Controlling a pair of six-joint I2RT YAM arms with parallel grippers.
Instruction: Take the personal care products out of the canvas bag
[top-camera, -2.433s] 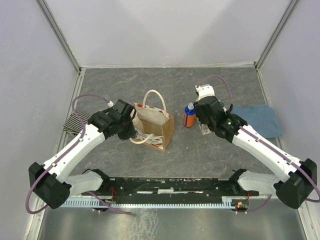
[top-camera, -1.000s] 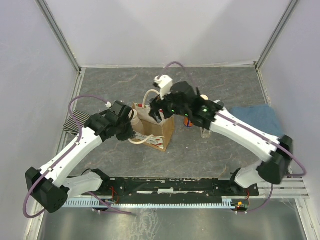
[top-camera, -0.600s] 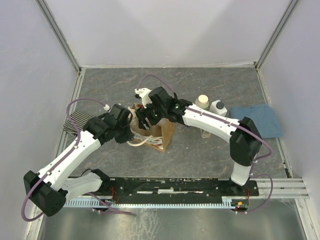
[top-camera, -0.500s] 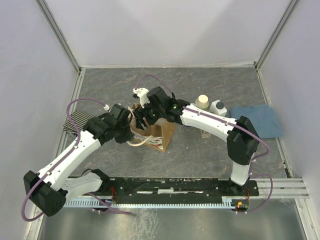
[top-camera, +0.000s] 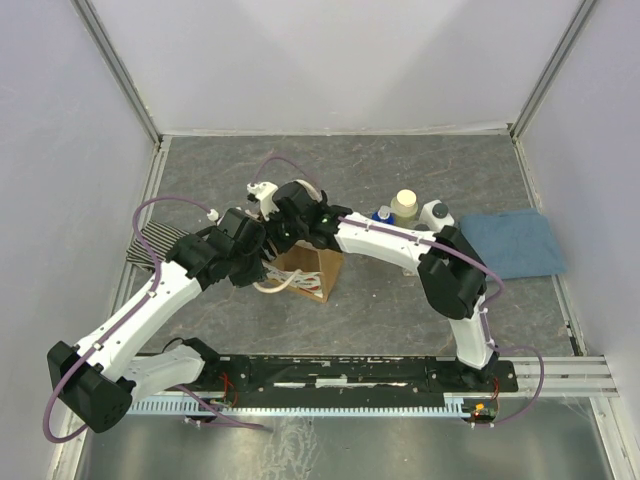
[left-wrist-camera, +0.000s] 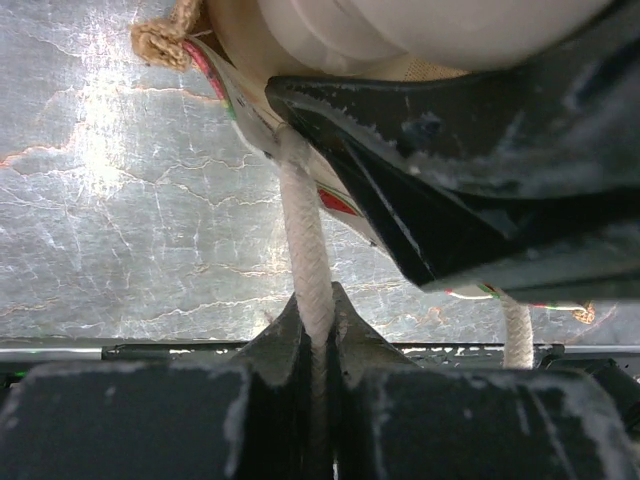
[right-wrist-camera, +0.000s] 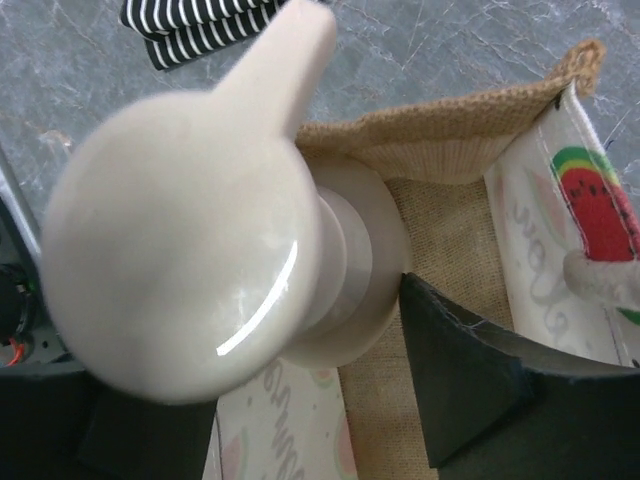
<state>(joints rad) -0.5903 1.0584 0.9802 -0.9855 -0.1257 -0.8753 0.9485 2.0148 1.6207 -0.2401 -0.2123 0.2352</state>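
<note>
Tabletop (top-camera: 450, 170) veined grey, canvas bag (top-camera: 320, 270), pale walls (top-camera: 330, 60).

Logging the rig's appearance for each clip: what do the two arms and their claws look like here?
Both the left arm and right arm have white link shells with black joints and bases. A thin purple cable loops along each. The left claw and right claw have black, wedge-shaped fingers; the left's show pale scuffs.

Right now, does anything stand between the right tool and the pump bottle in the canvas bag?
Nothing visible does. The right tool's fingers flank the pump bottle's neck above the canvas bag's open mouth; the left tool pinches a cream handle.
</note>
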